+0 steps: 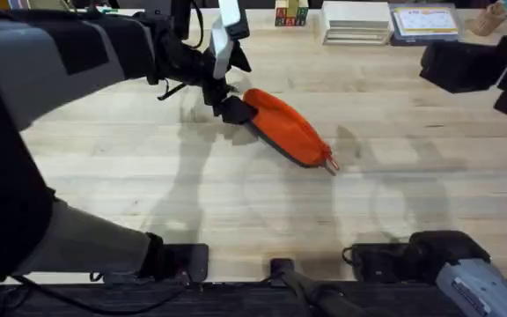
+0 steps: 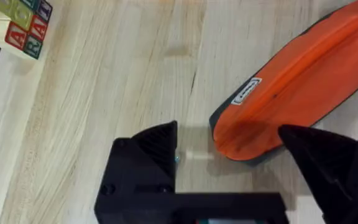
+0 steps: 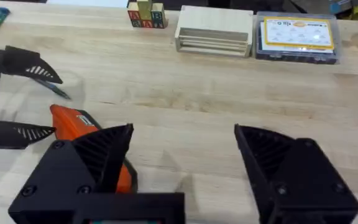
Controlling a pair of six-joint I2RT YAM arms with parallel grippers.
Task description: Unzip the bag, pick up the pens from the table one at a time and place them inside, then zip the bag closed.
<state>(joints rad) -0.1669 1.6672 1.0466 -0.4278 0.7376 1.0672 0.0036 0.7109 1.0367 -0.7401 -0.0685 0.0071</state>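
The orange bag (image 1: 284,128) lies slantwise on the table (image 1: 148,176), its red pull tab (image 1: 331,163) at the near right end. My left gripper (image 1: 229,107) is at the bag's far left end. In the left wrist view the left gripper (image 2: 227,130) is open, with the rounded end of the bag (image 2: 291,87) between its fingers, close to one of them. My right gripper (image 3: 184,130) is open and raised to the right of the bag (image 3: 73,121), holding nothing. A slim dark stick (image 3: 58,92), perhaps a pen, shows between the left fingers beside that end.
Along the far edge stand lettered blocks (image 1: 290,15), a pale wooden box (image 1: 356,24) and a clear case with a printed card (image 1: 423,22). The right arm (image 1: 469,63) hangs dark at the far right. Bare wood spreads in front of the bag.
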